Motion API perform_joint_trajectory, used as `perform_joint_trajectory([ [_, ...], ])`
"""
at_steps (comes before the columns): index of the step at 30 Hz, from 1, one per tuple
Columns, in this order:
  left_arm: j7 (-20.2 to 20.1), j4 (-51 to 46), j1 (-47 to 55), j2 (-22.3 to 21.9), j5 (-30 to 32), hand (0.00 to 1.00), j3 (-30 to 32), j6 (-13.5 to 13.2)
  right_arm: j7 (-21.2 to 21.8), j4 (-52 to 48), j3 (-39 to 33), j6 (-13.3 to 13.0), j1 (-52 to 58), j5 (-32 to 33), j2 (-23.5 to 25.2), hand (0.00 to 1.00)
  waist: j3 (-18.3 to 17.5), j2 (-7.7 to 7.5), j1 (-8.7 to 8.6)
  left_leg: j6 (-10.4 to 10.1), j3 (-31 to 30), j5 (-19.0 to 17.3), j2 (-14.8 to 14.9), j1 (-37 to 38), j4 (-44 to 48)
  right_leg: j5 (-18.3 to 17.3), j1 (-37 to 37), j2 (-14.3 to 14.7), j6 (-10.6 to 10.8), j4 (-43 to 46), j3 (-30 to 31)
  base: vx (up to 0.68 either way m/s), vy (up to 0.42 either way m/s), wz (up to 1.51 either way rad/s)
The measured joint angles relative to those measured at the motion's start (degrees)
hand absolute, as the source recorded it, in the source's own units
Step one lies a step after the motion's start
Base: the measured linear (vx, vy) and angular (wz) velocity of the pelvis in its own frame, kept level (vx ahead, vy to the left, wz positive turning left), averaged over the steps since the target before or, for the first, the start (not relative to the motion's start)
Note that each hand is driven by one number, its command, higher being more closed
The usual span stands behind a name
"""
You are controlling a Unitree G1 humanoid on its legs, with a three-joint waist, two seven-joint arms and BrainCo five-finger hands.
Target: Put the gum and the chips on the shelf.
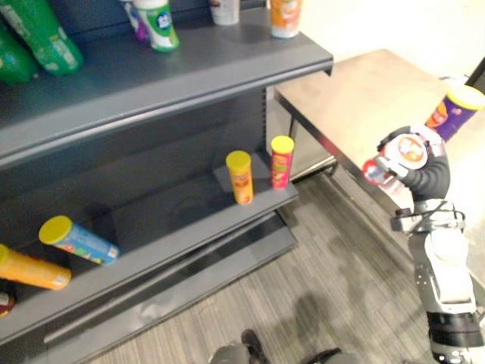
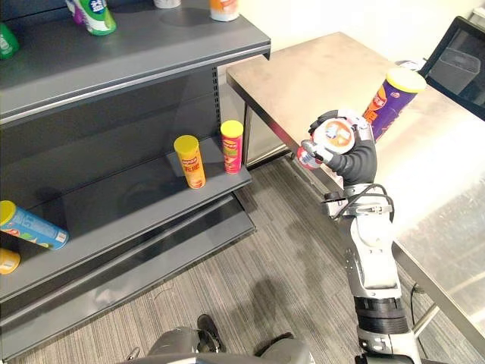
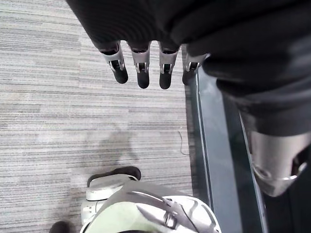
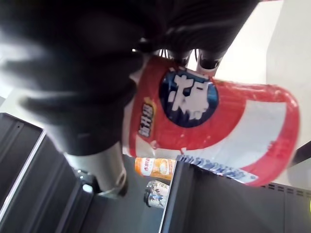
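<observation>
Right hand is up at the near edge of the desk, fingers curled round the gum tub. The tub is red and white with a white lid that faces the head camera. It is off the desk surface and not on the shelf unit. In the right wrist view the tub lies across the palm, with the fingertips wrapped over its far side.

Purple chips can stands on the desk with its yellow lid up, just behind the right hand. I can't tell whether they touch.

Left hand hangs over the carpet floor beside the base of the shelf unit. Its fingers are straight and loose and there is nothing in it.

Shelf contents:
- Lower shelf, right end: yellow can and red can, both upright, close together but apart.
- Lower shelf, left end: blue can and orange can, both upright.
- Upper shelf: green bottles at the left, a small white-and-green bottle near the middle, and an orange tub by the right corner.

The shelf unit and the desk stand side by side, with a narrow gap between them.
</observation>
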Motion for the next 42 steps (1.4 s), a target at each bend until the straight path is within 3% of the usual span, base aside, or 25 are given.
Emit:
perform_joint_trajectory([
  [7,-0.25,-0.02,0.01,-0.01,-0.15,0.0,0.5,-0.1,2.46,0.26,4.2,0.1,-1.5,0.05,0.02,1.0,0.02,-0.13,1.34,0.08,-0.37,-0.13,0.45,-0.23,1.63,0.01,0.83,-0.33,0.0,1.08,-0.1,0.04,-0.011,0.09],
  [12,-0.41,-0.3,0.62,-0.33,-0.59,0.0,0.5,-0.1,4.49,1.9,7.26,0.09,-4.37,0.01,2.15,1.0,0.29,-0.59,3.16,1.23,-2.09,-3.62,1.27,-1.85,7.62,0.11,2.48,-2.37,0.1,3.41,-0.08,0.0,0.041,0.25],
  [14,-0.19,-0.39,1.17,-0.36,-0.58,0.0,1.07,-0.02,5.33,2.39,8.45,0.11,-4.41,0.01,3.73,1.0,0.35,-0.86,4.33,1.68,-3.36,-5.34,1.33,-1.95,9.6,1.41,3.41,-2.6,0.87,4.01,0.28,-0.03,0.101,0.22],
  [16,0.21,-0.57,1.24,-0.32,-1.1,0.0,1.43,0.17,6.0,2.33,9.2,0.11,-4.33,0.05,4.61,1.0,0.26,-0.67,4.77,1.95,-5.8,-5.82,0.65,-2.63,9.33,4.35,3.07,-2.23,-0.34,4.1,3.36,-0.05,0.143,0.56],
  [17,0.33,-1.83,1.22,-0.29,-1.15,0.0,1.61,0.4,6.2,2.22,9.05,0.1,-3.66,0.09,5.11,1.0,0.29,-0.31,4.02,2.46,-9.84,-5.8,-0.01,-3.21,9.12,6.87,0.23,-0.26,-3.37,5.14,13.19,-0.02,0.133,0.96],
  [18,0.33,-2.45,1.13,-0.2,-1.1,0.0,1.57,0.75,6.16,2.09,8.94,0.1,-2.85,0.08,5.26,1.0,0.26,-0.23,3.89,2.73,-11.72,-5.62,-0.31,-3.5,8.9,5.97,-0.63,1.75,-3.15,4.93,18.53,0.01,0.134,1.32],
  [20,0.82,-3.05,0.4,1.47,-0.21,0.0,1.02,1.66,5.11,1.01,9.28,0.11,0.47,0.01,5.79,1.0,0.22,-0.19,2.6,2.74,-18.61,-4.17,-2.58,-4.04,7.07,1.29,-2.47,9.95,1.01,3.1,34.47,0.05,0.091,1.57],
  [22,1.65,-2.78,-0.58,1.97,-0.04,0.0,0.37,3.51,3.82,-0.84,10.04,-0.03,2.26,-0.02,5.69,1.0,-0.14,-0.53,2.52,1.5,-21.16,-3.51,-4.56,-3.73,4.48,-0.74,-4.24,14.36,2.37,0.56,40.94,0.1,0.061,1.43],
  [23,1.97,-2.16,-0.94,2.19,-0.14,0.0,0.57,4.15,3.39,-0.94,10.96,-0.2,2.34,0.0,6.21,1.0,-0.23,-2.53,2.87,-0.18,-19.55,-5.26,-3.79,-3.98,6.09,-0.74,-5.46,15.48,2.5,-1.49,42.83,0.13,0.009,1.15],
  [24,2.09,-2.1,-1.21,2.72,-0.27,0.0,0.5,4.74,3.24,-1.61,11.23,-0.54,1.74,0.03,7.46,1.0,-0.34,-2.13,2.73,5.25,-21.77,-4.79,-2.16,-7.26,13.21,-0.73,-7.11,15.26,4.48,-1.94,44.22,0.13,-0.063,0.8],
  [25,2.21,-1.59,-1.7,2.84,-0.69,0.0,0.57,5.73,3.35,-1.78,11.43,-1.37,0.87,0.04,8.62,1.0,0.61,-2.04,3.29,2.94,-24.38,-7.94,-2.89,-8.24,16.51,-1.0,-7.93,14.7,6.65,-3.13,45.66,0.09,-0.058,0.78],
  [26,2.31,-1.65,-1.59,3.18,-1.02,0.0,0.57,5.97,3.9,-1.13,12.32,-1.38,1.29,0.05,9.24,1.0,0.52,-2.72,3.31,2.85,-24.16,-8.01,-3.87,-7.67,16.74,-2.39,-7.03,13.77,6.28,-4.18,46.04,0.09,-0.049,0.56],
  [28,2.32,-1.76,-1.16,2.76,-1.01,0.0,0.36,5.6,4.85,-0.18,13.86,-1.4,1.2,0.29,9.23,1.0,0.71,-1.97,3.46,2.81,-24.99,-7.95,-3.91,-6.67,16.22,-2.46,-4.89,14.34,6.18,-5.87,46.07,0.09,-0.007,0.3],
  [32,2.29,-1.79,-1.31,1.6,-0.85,0.0,-0.29,3.66,5.39,0.67,14.52,-1.81,0.77,0.61,8.64,1.0,0.63,-2.02,4.14,2.19,-25.39,-7.0,-4.82,-6.55,14.25,-2.85,-3.68,14.76,5.47,-10.08,45.21,0.01,-0.047,0.02],
  [36,2.42,-1.81,-1.34,1.45,-0.6,0.0,-0.58,1.68,5.23,2.94,14.56,-2.65,0.58,1.16,7.05,1.0,0.72,-1.91,2.72,0.88,-28.05,-2.63,-6.55,-6.62,9.58,-2.62,-1.26,15.09,5.11,-15.87,43.56,-0.03,-0.114,0.35],
  [42,2.28,-2.07,-1.25,0.57,-0.9,0.0,-0.52,0.94,5.42,2.95,12.55,-2.92,0.48,1.21,6.95,1.0,1.32,-1.11,2.43,-1.59,-29.63,2.93,-5.67,-5.57,1.2,-2.99,-0.89,16.62,4.86,-18.12,41.66,-0.13,-0.147,0.19],
])
